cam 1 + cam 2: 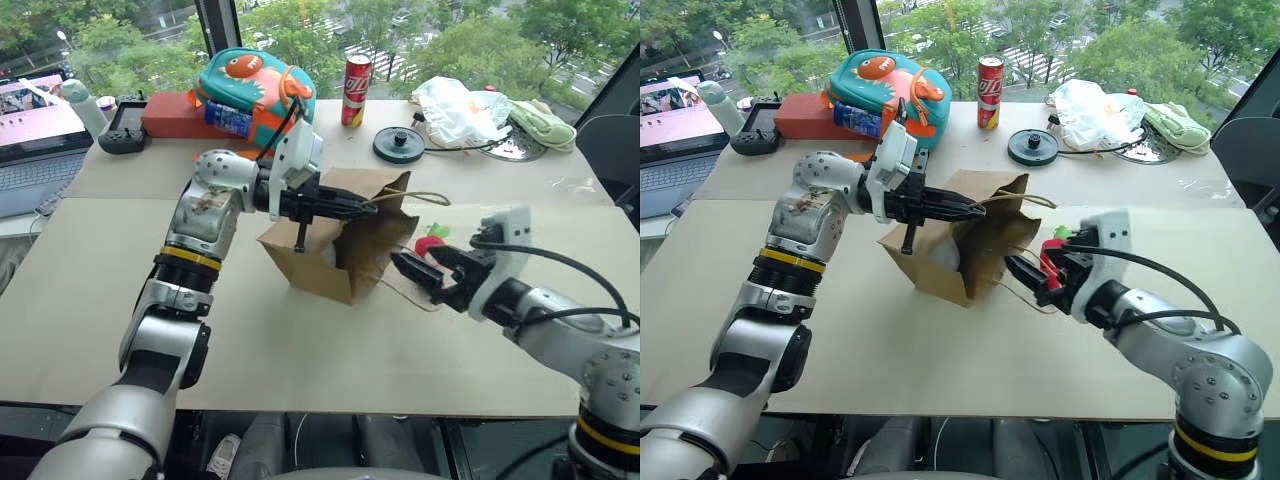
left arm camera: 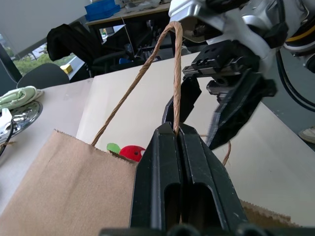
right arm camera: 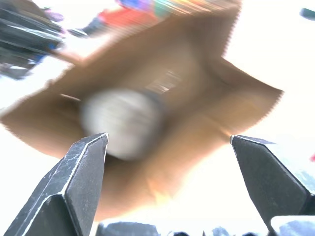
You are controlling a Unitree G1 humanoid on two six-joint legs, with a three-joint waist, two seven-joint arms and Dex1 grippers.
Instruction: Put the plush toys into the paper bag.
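L tool pinching paper bag handle, grey plush inside; R tool spread.

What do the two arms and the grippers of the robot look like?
Both arms are silver-grey metal with black joints and a yellow-orange ring. A white wrist housing carries each black two-fingered gripper: the left gripper, the right gripper. Black cables loop from both wrists.

We see the tan desk carrying the paper bag; the red plush toy lies just beside the bag.
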